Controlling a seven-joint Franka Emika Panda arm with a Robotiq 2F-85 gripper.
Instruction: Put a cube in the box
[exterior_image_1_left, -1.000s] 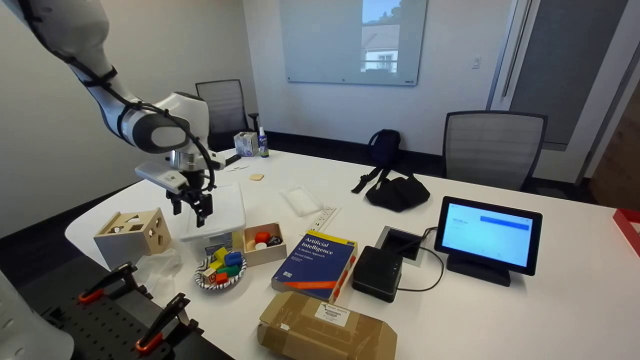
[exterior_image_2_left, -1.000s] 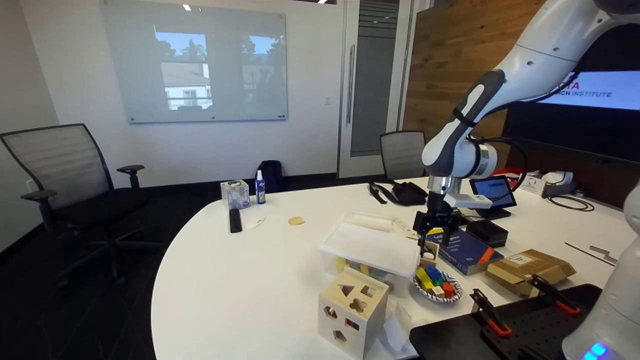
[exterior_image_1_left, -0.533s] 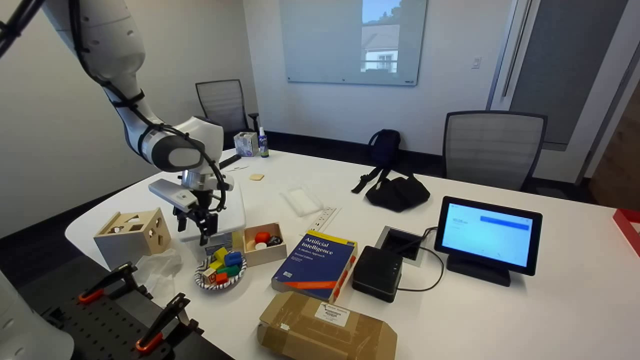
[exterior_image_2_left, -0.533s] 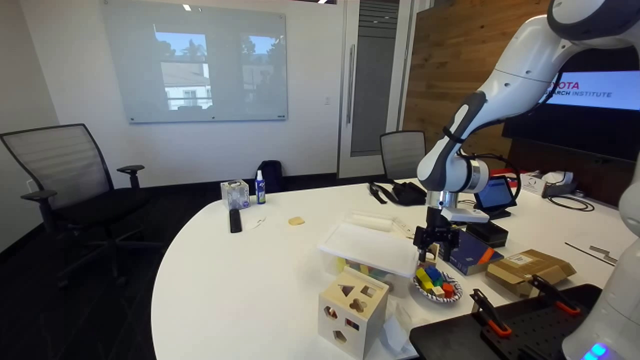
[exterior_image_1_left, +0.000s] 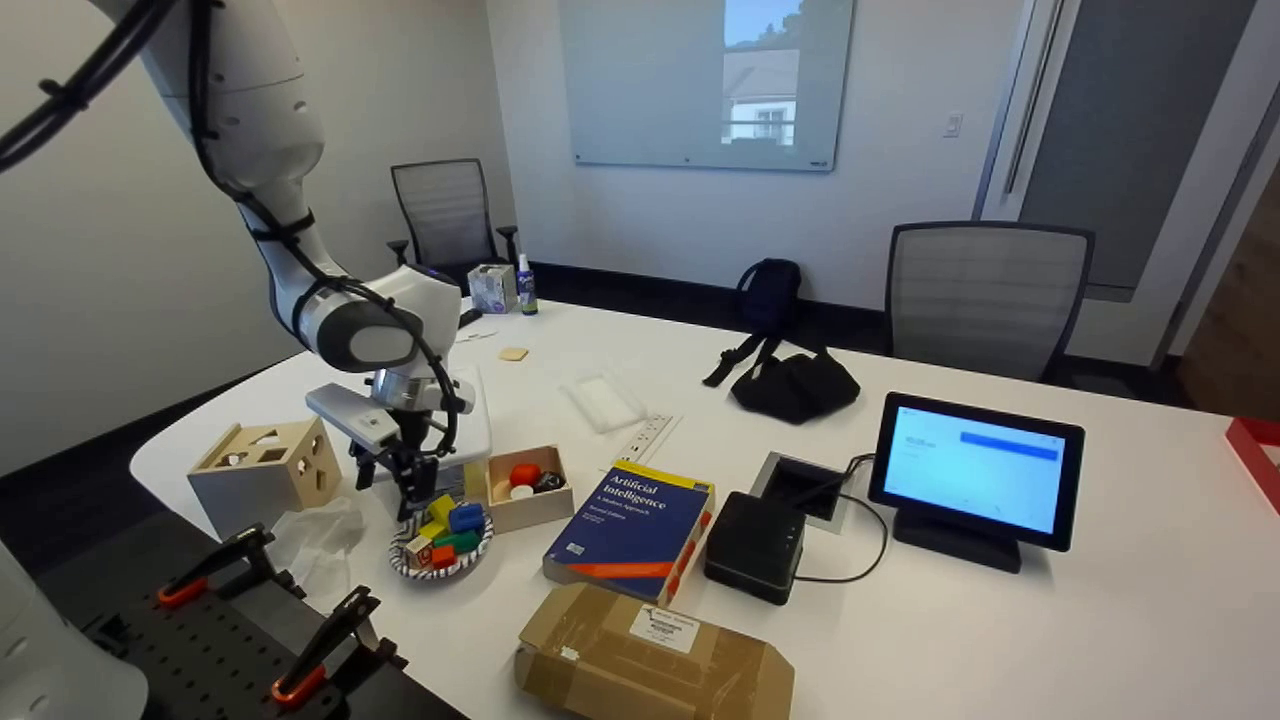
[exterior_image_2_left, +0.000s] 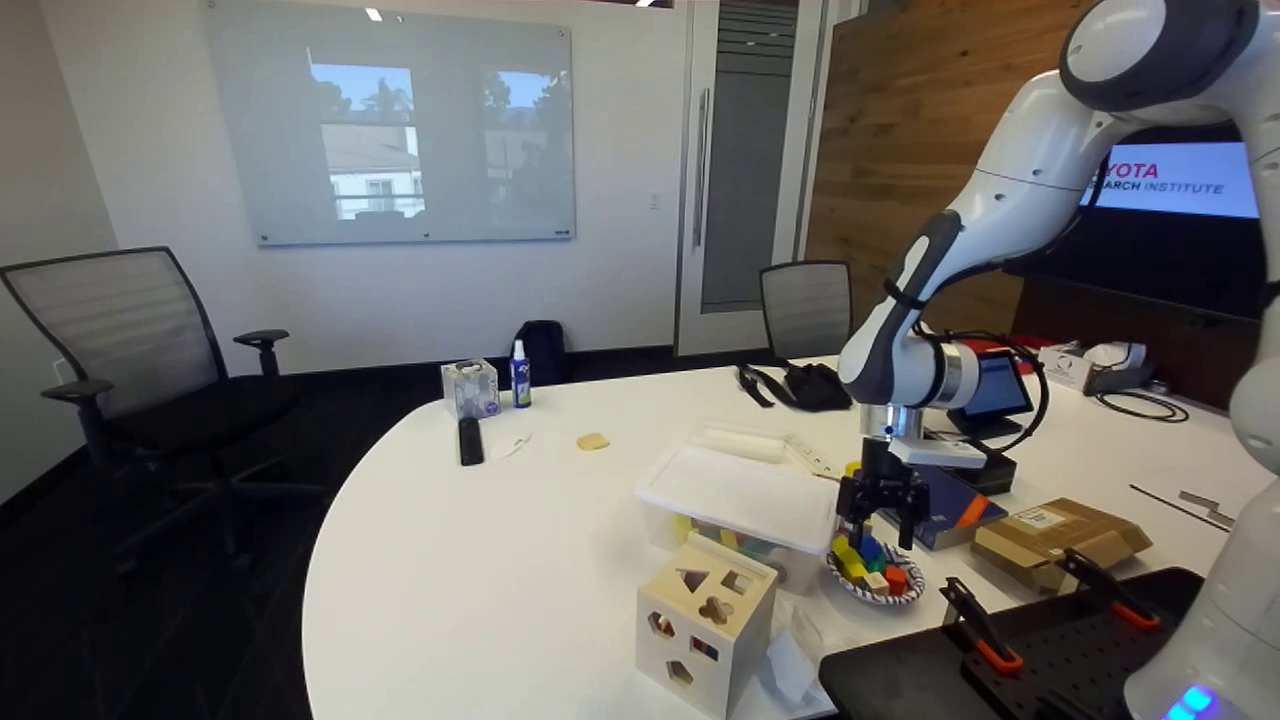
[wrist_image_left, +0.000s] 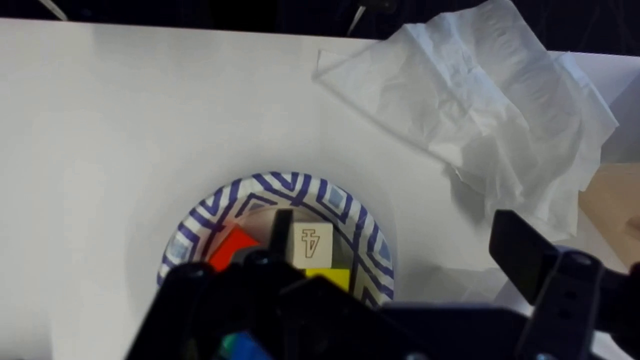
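We have the gripper (wrist_image_left: 395, 230) low over the patterned bowl (wrist_image_left: 332, 197), jaws wide apart. In the wrist view one jaw shows over the bowl, the other out past its rim. Wooden cube (wrist_image_left: 312, 246) marked 4 is in the bowl, just beside the first jaw, inner side; red block (wrist_image_left: 232, 247) is on that jaw's outer side. We can't tell if the jaw touches either. In both exterior views the box (exterior_image_2_left: 690, 625) stands upright, left of the gripper, well apart. White-lidded tub (exterior_image_2_left: 745, 492) is near the gripper, same side in an exterior view; book (exterior_image_2_left: 945, 503) opposite.
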